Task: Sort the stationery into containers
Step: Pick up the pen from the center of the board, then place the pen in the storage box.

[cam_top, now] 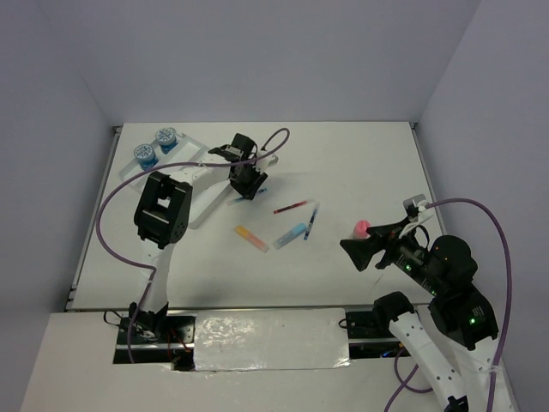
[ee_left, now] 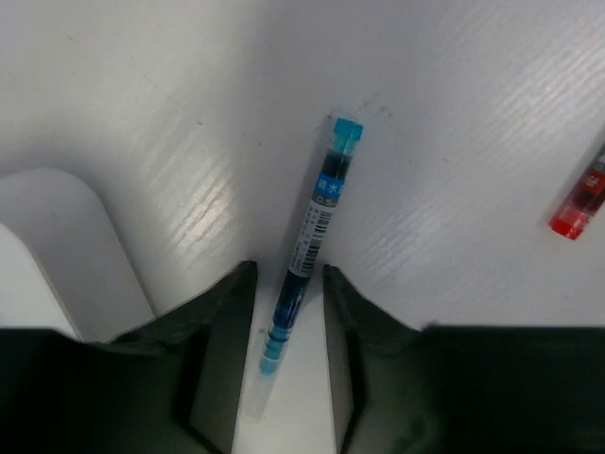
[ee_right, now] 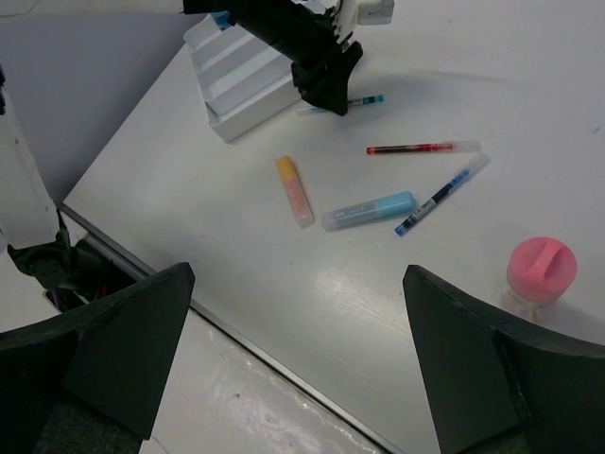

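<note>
The left tool (ee_left: 288, 312), jaws released, straddles a blue pen (ee_left: 312, 248) on the desk (ee_left: 473, 95), its length running between them; the right tool (ee_right: 298, 279), likewise spread, sits well apart.

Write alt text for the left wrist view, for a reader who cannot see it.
A thin blue pen lies on the white table between the open fingers of the left hand. The end of a red pen shows at right, a white tray corner at left.
</note>
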Robot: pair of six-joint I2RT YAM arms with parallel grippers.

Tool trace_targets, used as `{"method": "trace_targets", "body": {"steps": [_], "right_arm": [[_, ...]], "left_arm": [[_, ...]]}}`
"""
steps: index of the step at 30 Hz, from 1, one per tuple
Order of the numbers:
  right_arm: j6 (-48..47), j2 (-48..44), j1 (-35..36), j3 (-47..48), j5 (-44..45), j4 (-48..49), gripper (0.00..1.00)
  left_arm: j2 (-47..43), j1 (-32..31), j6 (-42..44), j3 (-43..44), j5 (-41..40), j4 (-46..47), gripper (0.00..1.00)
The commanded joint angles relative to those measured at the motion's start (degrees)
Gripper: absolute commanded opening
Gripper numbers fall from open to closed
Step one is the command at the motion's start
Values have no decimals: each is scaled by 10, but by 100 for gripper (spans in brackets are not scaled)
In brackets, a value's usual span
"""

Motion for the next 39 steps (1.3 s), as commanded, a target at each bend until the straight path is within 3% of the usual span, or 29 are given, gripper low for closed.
{"method": "trace_targets", "body": {"steps": [1,3,7,13,16,20,26,35,39], "right_arm": [[-8,-6,2,0,1,12,100],[-9,-6,2,-1,0,15,100],[-9,-3,2,0,1,16,100],[-9,-4,2,0,5,17,100],[-8,-4,2,-2,3,19,100],[-7,-2,2,-3,-3,21,100],[-10,-4,2,-8,-11,16,100],[-18,-3,2,-8,-18,5,100],[-18,0,2,-5,-17,8,100]], "left_arm": [[19,0,11,-17,-9,-12,45],[17,0,6,-17,-8,-14,25],[11,-3,5,-6,2,-30,1],[-59,-8,-1,57,24,-53,0],[-123,5,4,59,-28,-17,0],[-173,76,25,9,-126,87,0],[-151,198,-38,5,-108,140,0],[-36,257,-70,99,-95,110,0],[-27,262,-67,82,-91,130,0]]}}
